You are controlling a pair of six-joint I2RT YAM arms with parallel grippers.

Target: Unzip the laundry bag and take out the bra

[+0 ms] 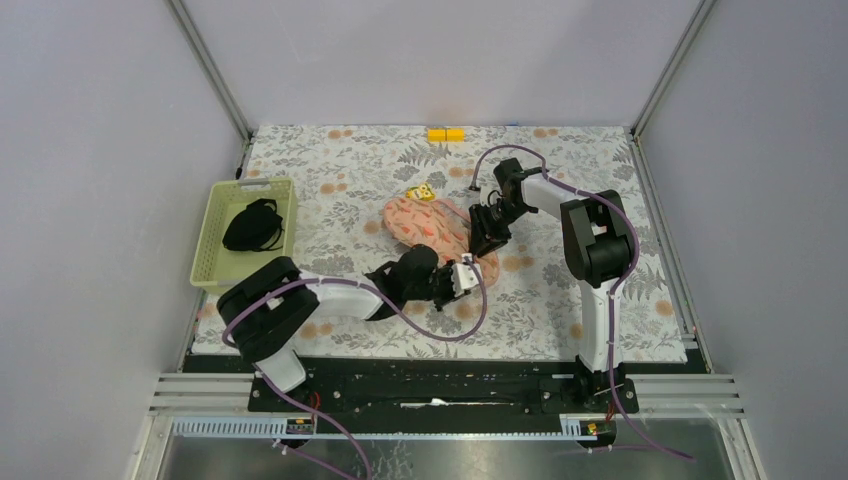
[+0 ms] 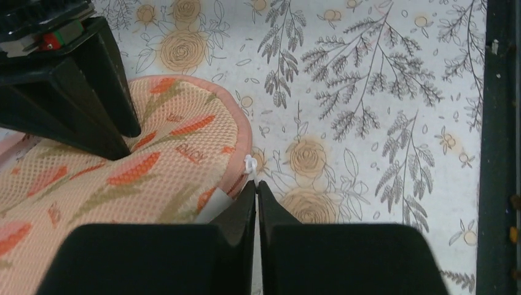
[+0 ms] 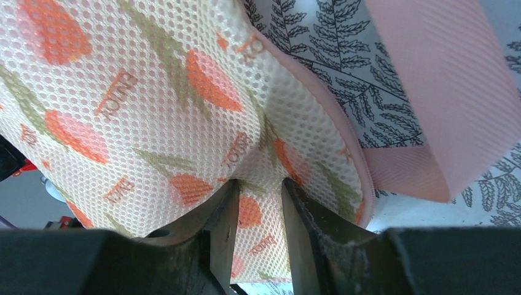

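The laundry bag [image 1: 428, 224] lies flat on the floral cloth at the table's middle. My left gripper [image 1: 467, 276] is at its near-right end. In the left wrist view the jaws [image 2: 256, 184] are shut on the small white zipper pull [image 2: 249, 165] at the bag's pink rim [image 2: 242, 132]. My right gripper [image 1: 489, 238] is on the bag's right side. Its fingers [image 3: 259, 184] are part open on the printed mesh [image 3: 184, 92]. A plain pale-pink fabric band [image 3: 442, 92] shows beside the rim; I cannot tell whether it is the bra or the lining.
A pale green basket [image 1: 212, 262] with a black garment [image 1: 252, 226] stands at the left. A yellow block [image 1: 446, 134] lies at the far edge and a small yellow object [image 1: 421, 192] sits behind the bag. The table's dark edge [image 2: 497, 153] is near the left gripper.
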